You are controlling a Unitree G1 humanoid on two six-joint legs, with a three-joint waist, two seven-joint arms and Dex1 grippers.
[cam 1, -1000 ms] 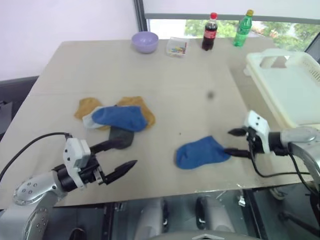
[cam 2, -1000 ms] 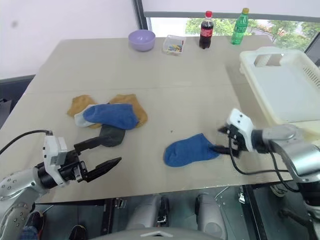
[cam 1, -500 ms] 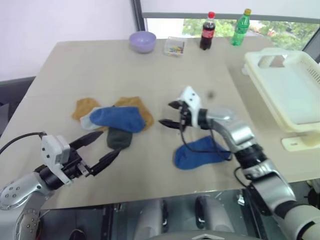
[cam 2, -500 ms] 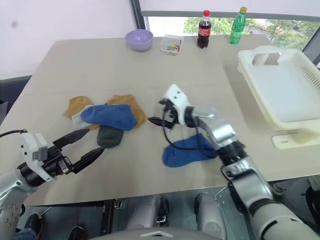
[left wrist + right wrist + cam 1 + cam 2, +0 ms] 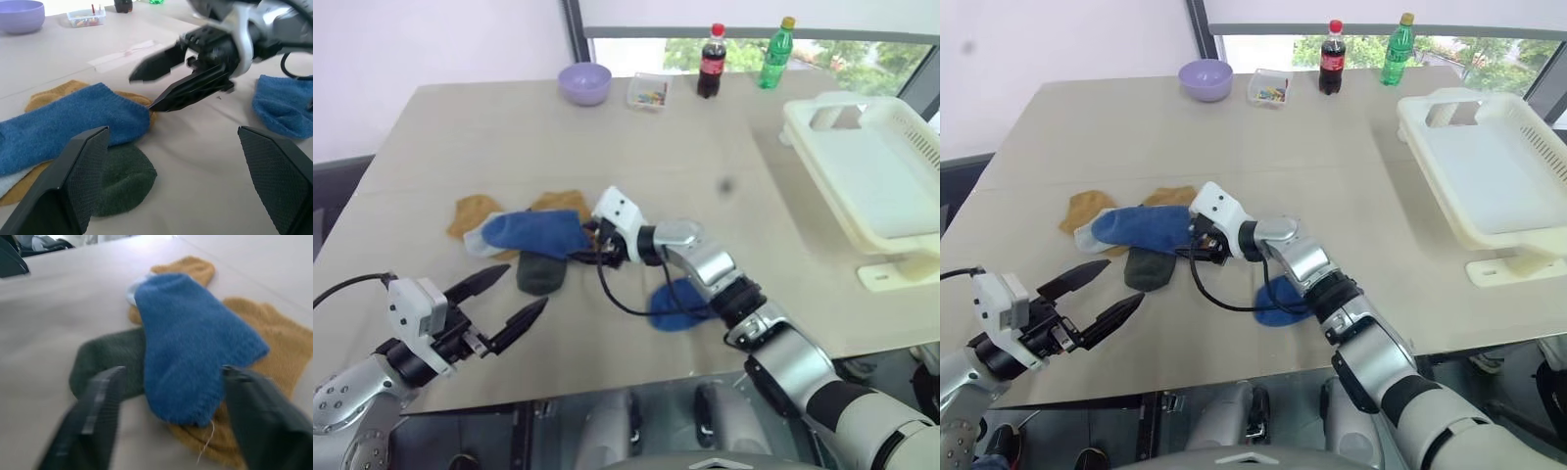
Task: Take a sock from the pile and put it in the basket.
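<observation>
On the beige tabletop, the pile of small soft socks in blue, mustard, grey and dark green lies on the left side. The right hand reaches across to the pile's right edge, its two black fingers apart on each side of the blue sock's end. The left hand hovers wide open just near of the pile, the big white plastic basket sits far off at the right, and one more blue sock lies alone near the middle.
</observation>
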